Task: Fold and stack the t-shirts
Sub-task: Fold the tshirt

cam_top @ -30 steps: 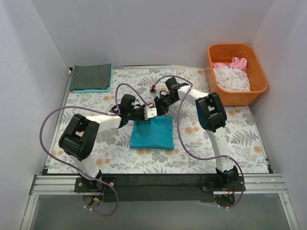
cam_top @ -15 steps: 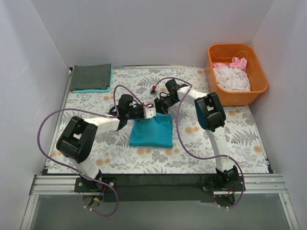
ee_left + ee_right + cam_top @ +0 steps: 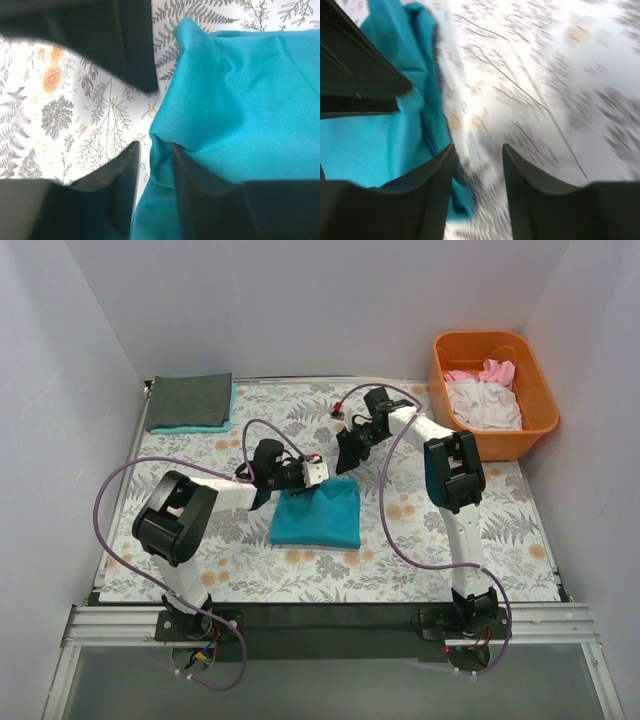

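Observation:
A folded teal t-shirt (image 3: 318,513) lies mid-table. Up close, the teal t-shirt (image 3: 240,95) has a fold of its edge between the parted jaws of my left gripper (image 3: 155,160), and a strip of table shows beside that fold. In the top view my left gripper (image 3: 322,475) sits at the middle of the shirt's far edge. My right gripper (image 3: 347,454) hovers open just beyond the far edge, holding nothing. Its own view is blurred: the right gripper (image 3: 479,152) stands over bare table covering, with the teal t-shirt (image 3: 380,140) to the left. A dark grey t-shirt (image 3: 190,398) lies folded on a teal one at the back left.
An orange tub (image 3: 535,425) at the back right holds white (image 3: 483,405) and pink (image 3: 495,371) t-shirts. The floral table covering (image 3: 480,530) spreads under everything. Purple cables loop from both arms.
Both grippers were shut at the teal shirt's far edge and have opened. The right gripper has pulled back from the shirt toward the far side; the left stays at the middle of the far edge.

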Controlling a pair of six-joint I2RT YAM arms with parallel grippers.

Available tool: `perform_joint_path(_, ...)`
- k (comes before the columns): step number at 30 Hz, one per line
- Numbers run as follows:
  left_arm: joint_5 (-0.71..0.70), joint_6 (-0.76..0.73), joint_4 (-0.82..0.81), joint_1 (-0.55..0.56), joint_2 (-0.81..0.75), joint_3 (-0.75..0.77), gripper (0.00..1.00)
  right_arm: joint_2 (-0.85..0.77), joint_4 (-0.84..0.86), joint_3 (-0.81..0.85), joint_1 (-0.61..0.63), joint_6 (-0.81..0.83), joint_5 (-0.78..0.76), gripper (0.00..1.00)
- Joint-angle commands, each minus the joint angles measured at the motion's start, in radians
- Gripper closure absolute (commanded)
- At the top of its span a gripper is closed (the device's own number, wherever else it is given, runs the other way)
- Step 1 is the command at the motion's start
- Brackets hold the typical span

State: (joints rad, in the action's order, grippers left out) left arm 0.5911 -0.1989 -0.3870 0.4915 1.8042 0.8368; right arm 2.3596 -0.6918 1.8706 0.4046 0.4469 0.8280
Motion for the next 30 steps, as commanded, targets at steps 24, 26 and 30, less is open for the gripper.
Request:
perform_joint_path(24,0.257,0.486,0.723,-0.283,0.056,0.378,0.43,-0.134,-0.101,-0.139,-0.087,0.073,0.148,0.41)
perform_joint_path(26,0.256,0.486,0.723,-0.291,0.075,0.384,0.43,-0.137,-0.101,-0.149,-0.084,0.081,0.157,0.44)
perform_joint_path(30,0.269,0.49,0.723,-0.298,0.106,0.397,0.44,-0.149,-0.107,-0.175,-0.072,0.088,0.163,0.49)
